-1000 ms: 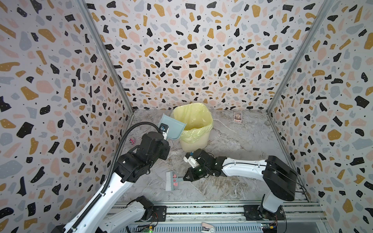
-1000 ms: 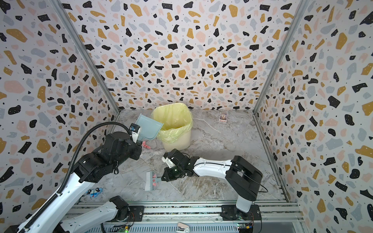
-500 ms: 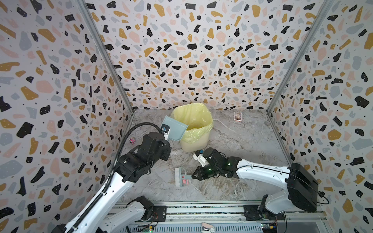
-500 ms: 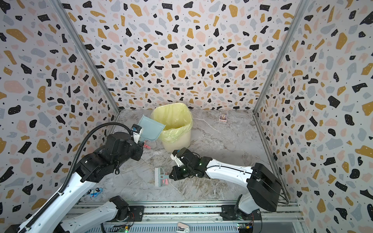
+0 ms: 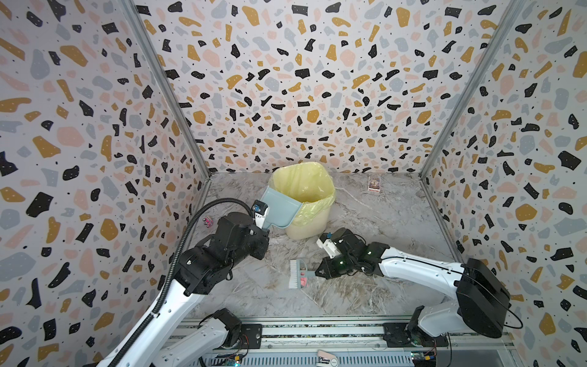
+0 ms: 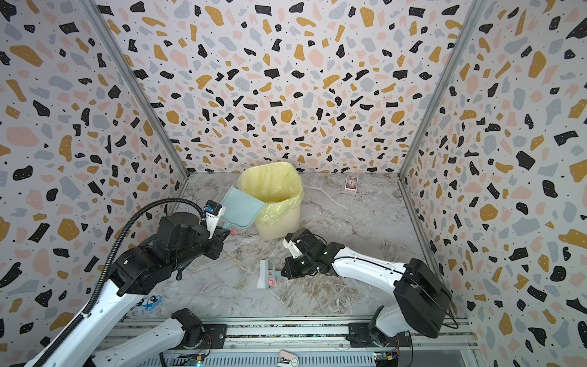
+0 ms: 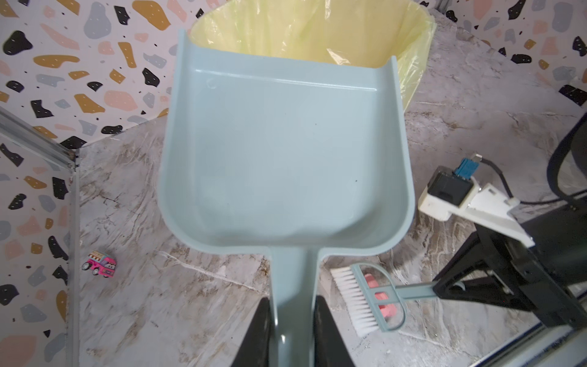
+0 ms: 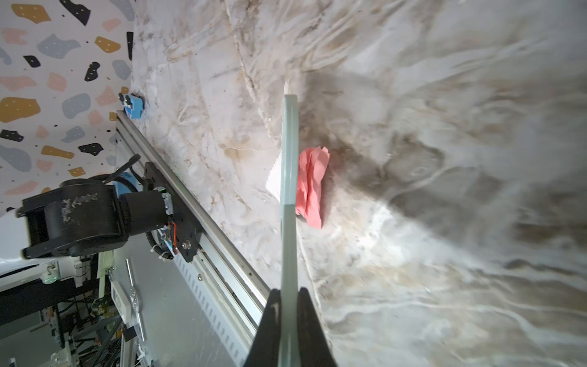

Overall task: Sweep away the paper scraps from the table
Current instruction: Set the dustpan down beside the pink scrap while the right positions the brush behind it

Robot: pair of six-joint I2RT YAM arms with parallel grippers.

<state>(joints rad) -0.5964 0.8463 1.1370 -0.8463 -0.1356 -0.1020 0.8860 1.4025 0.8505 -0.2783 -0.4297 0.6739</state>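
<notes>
Scrap of crumpled pink paper beside small pale-blue brush, pinched by your right gripper. Left gripper clamps pale-blue plastic dustpan: lower it flush to bench first.

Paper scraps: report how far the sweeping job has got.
Done: the dustpan looks empty, held at the lined bin by the left gripper. In hand: the right gripper is shut on the brush, its head by one pink paper scrap on the table. Left: sweep that scrap into the dustpan and bin it.
</notes>
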